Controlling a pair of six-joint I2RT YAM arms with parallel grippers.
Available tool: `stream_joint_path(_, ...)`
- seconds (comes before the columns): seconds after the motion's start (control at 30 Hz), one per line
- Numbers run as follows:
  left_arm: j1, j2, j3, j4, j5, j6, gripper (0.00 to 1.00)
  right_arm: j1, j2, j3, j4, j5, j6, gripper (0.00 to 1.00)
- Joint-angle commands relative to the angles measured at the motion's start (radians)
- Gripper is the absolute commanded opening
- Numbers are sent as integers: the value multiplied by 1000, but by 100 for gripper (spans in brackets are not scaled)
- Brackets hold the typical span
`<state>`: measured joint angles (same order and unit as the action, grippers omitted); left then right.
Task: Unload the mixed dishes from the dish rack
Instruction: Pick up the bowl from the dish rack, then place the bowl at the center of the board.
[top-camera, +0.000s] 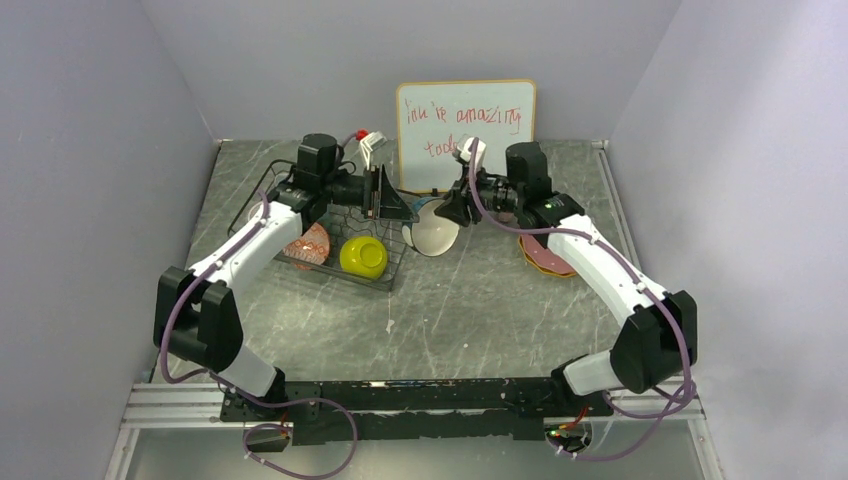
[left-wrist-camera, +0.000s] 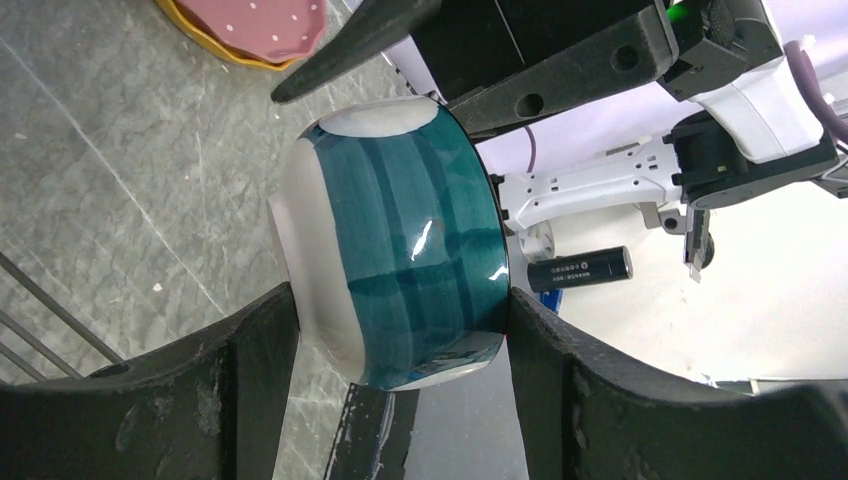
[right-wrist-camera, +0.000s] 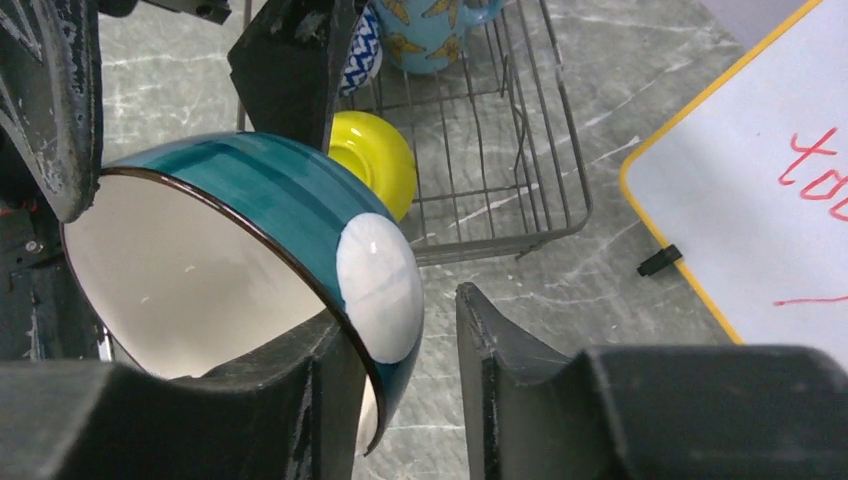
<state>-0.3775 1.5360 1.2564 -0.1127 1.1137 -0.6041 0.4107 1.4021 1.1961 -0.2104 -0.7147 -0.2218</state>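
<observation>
A teal striped bowl (top-camera: 435, 235), white inside, hangs tilted in the air just right of the black wire dish rack (top-camera: 392, 268). My left gripper (left-wrist-camera: 400, 310) is shut on the bowl (left-wrist-camera: 410, 250), one finger on its white base and the other on its rim. My right gripper (right-wrist-camera: 405, 320) is open and straddles the bowl's wall (right-wrist-camera: 290, 200): one finger lies inside, the other stands apart outside. In the rack (right-wrist-camera: 510, 150) rest a yellow bowl (right-wrist-camera: 375, 155), a blue mug (right-wrist-camera: 430, 30) and a partly hidden blue-patterned bowl (right-wrist-camera: 362, 55).
A pink speckled plate (left-wrist-camera: 270, 20) lies on an orange-yellow plate (left-wrist-camera: 200, 25) on the table under the right arm, where the stack (top-camera: 545, 258) shows. The white board with red writing (top-camera: 465, 130) leans on the back wall, with a black marker (left-wrist-camera: 580, 268) on it.
</observation>
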Motion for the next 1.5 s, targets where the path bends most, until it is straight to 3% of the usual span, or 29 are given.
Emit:
stream_joint_path(0.0,-5,-16,-2,84,60,-17,3,3,6,49,-10,44,-42,34)
stream_joint_path(0.17,-5,-34,-12,56,40,22,3,7,-15,42,-10,56,-49,4)
stream_joint_path(0.2,-5,-37,-12,48,35,33,7,7,-22,36,-8,63,-51,0)
stream_joint_path(0.47,-4,-63,-1,-81,-43,177,55,4,-79,1,-33,103,-96,0)
stream_joint_path(0.57,-4,-78,8,-132,-83,232,83,1,-110,-21,-56,131,-127,0)
stream_joint_path(0.63,-2,-91,16,-161,-111,275,93,-5,-128,-33,-82,147,-154,0)
stream_joint_path(0.8,-3,-140,51,-274,-231,416,94,-18,-146,-50,-186,231,-219,0)
stream_joint_path(1.03,9,-189,109,-392,-455,548,94,-34,-36,-8,-311,453,-218,0)
stream_joint_path(1.47,62,-290,85,-407,-603,637,94,-79,385,286,-440,516,-224,0)
